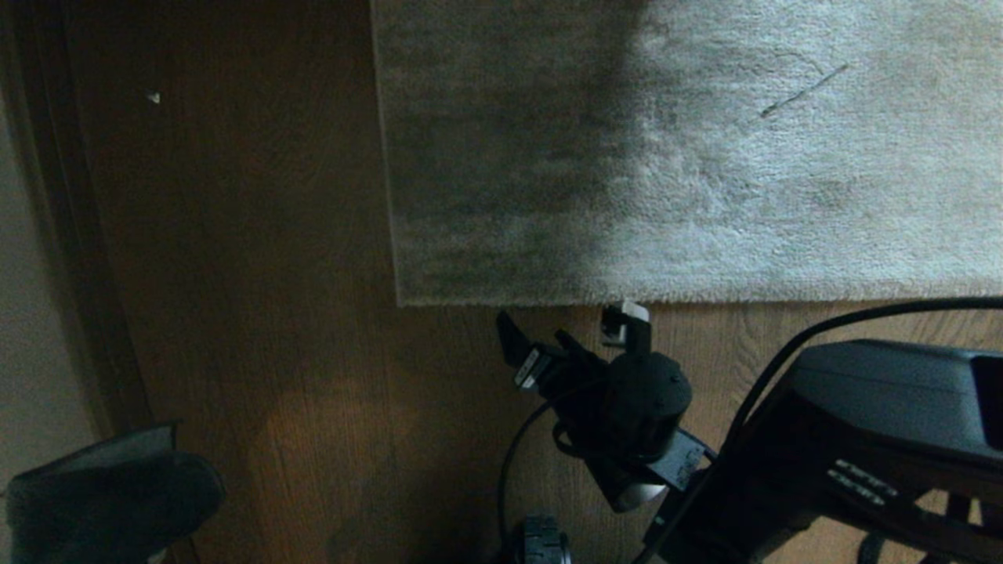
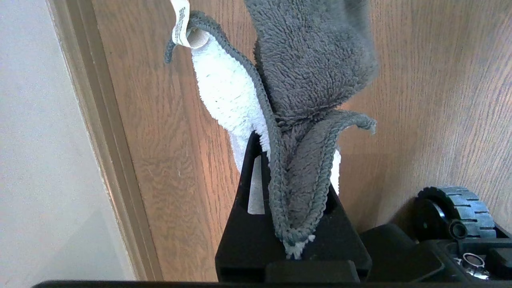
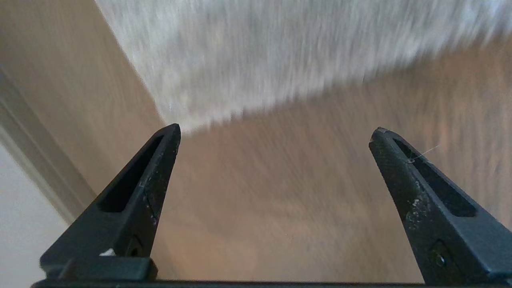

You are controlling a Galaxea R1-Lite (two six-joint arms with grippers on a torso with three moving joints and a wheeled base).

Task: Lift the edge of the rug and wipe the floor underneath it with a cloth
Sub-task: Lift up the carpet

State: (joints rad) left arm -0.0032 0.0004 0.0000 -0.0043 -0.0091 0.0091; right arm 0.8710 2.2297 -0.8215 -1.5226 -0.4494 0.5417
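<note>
Brown wood floor (image 1: 258,313) filled my head view, with the rug edge (image 1: 666,300) lying flat across it just ahead of my right end effector (image 1: 576,333). That end effector stood wide and empty over bare planks, near the rug's corner; its wrist view showed the same border blurred beyond the fingertips (image 3: 170,138). Only the left wrist view showed the cloth (image 2: 296,120), white and dark grey, pinched in my left end effector (image 2: 294,188) beside the skirting board (image 2: 108,140).
</note>
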